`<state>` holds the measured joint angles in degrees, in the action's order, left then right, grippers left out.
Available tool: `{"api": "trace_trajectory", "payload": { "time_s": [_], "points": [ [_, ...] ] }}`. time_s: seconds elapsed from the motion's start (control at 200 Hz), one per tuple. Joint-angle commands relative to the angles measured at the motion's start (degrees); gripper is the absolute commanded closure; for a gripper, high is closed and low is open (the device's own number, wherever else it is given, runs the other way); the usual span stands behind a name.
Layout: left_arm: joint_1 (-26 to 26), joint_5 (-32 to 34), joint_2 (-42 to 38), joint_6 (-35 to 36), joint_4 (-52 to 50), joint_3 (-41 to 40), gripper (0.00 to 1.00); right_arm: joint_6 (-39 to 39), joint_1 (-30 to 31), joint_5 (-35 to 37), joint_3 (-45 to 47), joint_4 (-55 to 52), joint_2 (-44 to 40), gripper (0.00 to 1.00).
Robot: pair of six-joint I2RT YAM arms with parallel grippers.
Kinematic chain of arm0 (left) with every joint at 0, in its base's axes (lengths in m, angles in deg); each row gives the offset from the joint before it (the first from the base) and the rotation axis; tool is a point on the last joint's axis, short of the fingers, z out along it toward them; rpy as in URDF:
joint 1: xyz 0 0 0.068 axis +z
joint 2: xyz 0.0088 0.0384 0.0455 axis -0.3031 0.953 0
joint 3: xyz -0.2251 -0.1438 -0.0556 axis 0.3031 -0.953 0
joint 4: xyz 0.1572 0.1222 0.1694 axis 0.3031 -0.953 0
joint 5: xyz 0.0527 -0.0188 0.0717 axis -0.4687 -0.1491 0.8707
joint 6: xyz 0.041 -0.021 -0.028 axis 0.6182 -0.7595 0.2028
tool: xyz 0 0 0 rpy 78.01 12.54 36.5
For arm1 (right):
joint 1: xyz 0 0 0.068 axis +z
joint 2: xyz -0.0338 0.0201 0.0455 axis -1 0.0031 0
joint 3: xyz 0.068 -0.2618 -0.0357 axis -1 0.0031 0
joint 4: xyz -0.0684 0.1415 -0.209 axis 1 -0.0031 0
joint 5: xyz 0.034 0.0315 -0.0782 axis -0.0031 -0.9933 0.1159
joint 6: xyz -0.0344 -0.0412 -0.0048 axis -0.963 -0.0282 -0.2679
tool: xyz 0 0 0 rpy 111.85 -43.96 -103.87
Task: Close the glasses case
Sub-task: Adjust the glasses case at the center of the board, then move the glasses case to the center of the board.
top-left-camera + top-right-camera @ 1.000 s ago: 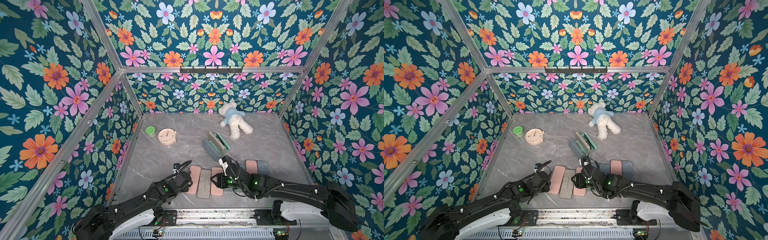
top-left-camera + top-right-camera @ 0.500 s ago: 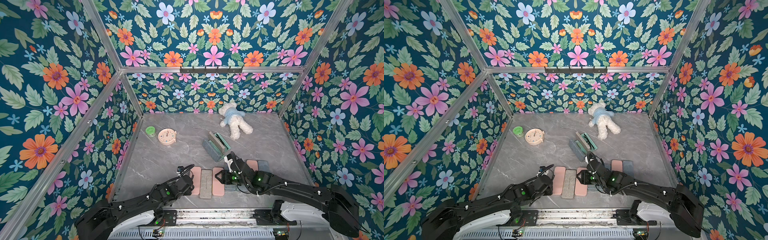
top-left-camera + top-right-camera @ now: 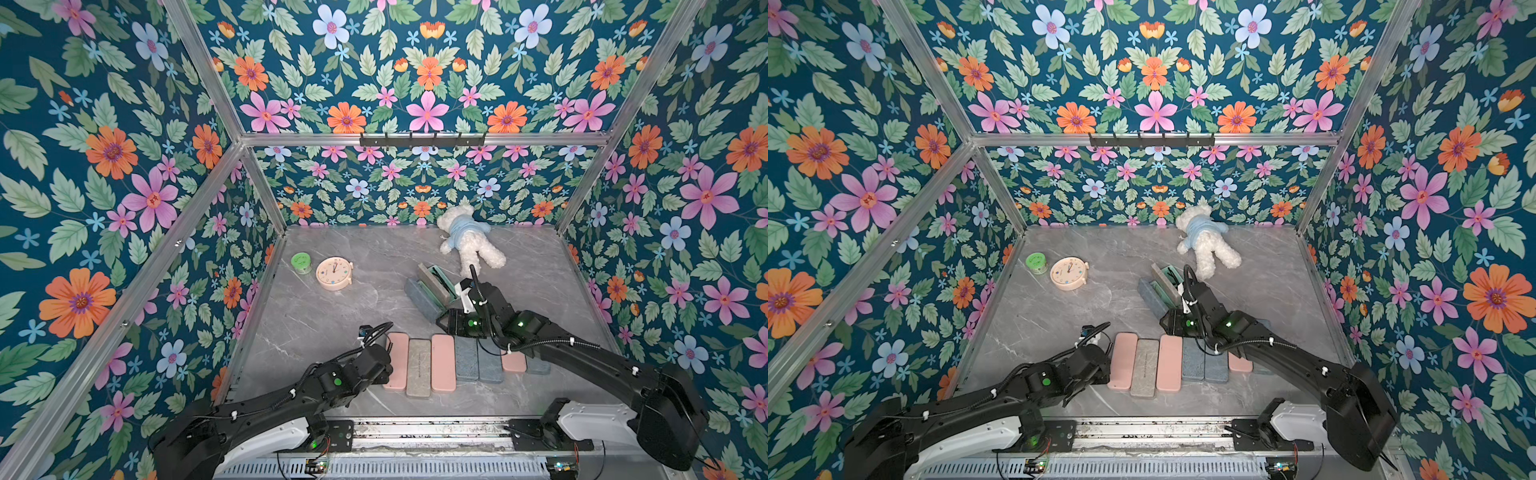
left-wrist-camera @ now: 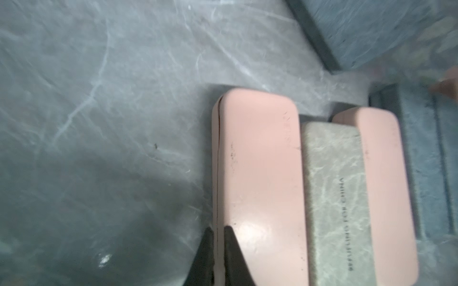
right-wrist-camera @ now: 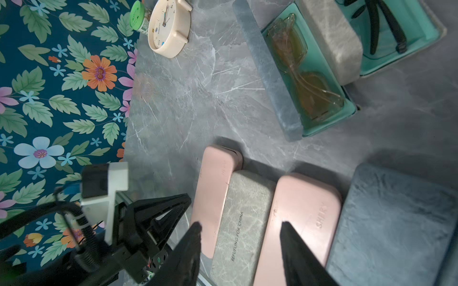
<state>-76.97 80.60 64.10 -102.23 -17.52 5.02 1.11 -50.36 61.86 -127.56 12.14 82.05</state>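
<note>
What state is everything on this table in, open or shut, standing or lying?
Far blue case: open, amber glasses inside.
Far grey case: open, black glasses inside.
Front row of cases: shut, lying flat.
Clock: on its back, face up.
Green-lidded jar: upright, lid on.
Teddy bear: lying down.
Right gripper: jaws open, empty.
Left gripper: jaws barely apart beside the row's end pink case.

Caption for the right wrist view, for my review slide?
Open right gripper by a row of closed cases; two open cases holding glasses lie beyond.
</note>
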Motion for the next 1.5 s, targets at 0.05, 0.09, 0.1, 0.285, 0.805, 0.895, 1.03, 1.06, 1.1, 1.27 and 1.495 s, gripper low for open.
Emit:
{"api": "trace_trajectory", "payload": {
  "time_s": [0.05, 0.09, 0.1, 0.285, 0.805, 0.895, 1.03, 1.06, 1.1, 1.27, 1.495],
  "points": [
    [0.25, 4.99, -0.91, 1.80, -6.18, 3.30, 0.63, -7.92, -2.89, -5.08, -6.66, -4.23, 7.78, 0.46],
    [0.27, 5.09, -0.79, 2.65, -6.34, 4.43, 0.53, -9.83, -3.39, -5.09, -8.79, -5.52, 10.22, 0.46],
    [0.27, 5.16, -0.72, 2.80, -6.35, 4.73, 0.49, -10.27, -3.46, -5.09, -9.26, -5.90, 10.78, 0.46],
    [0.45, 5.13, -3.86, 7.47, -4.61, 7.98, 0.15, -16.54, -5.07, -4.03, -16.10, -11.19, 18.52, 0.44],
    [0.45, 14.21, -17.69, 9.82, -14.35, 12.71, 0.11, -24.80, -5.27, -2.75, -27.64, -18.08, 32.35, 0.43],
    [0.47, 14.45, -18.70, 9.82, -15.68, 12.80, 0.11, -24.78, -5.27, -2.69, -28.61, -18.18, 33.52, 0.43],
    [0.44, 14.41, -19.97, 9.65, -17.06, 12.71, 0.11, -24.96, -5.33, -2.20, -30.49, -19.35, 35.39, 0.46],
    [0.45, 14.27, -20.24, 9.69, -17.17, 12.71, 0.11, -24.91, -5.28, -2.02, -30.87, -19.70, 35.76, 0.48],
    [0.44, 14.11, -20.62, 9.61, -17.48, 12.71, 0.12, -24.92, -5.31, -1.92, -31.21, -19.91, 36.08, 0.49],
    [0.44, 14.00, -21.62, 9.39, -18.98, 12.71, 0.13, -24.75, -5.27, -2.01, -31.60, -19.64, 36.45, 0.55],
    [0.45, 13.81, -22.84, 9.12, -19.98, 12.45, 0.13, -24.13, -5.27, -3.16, -31.67, -18.87, 36.30, 0.63]
  ]
}}
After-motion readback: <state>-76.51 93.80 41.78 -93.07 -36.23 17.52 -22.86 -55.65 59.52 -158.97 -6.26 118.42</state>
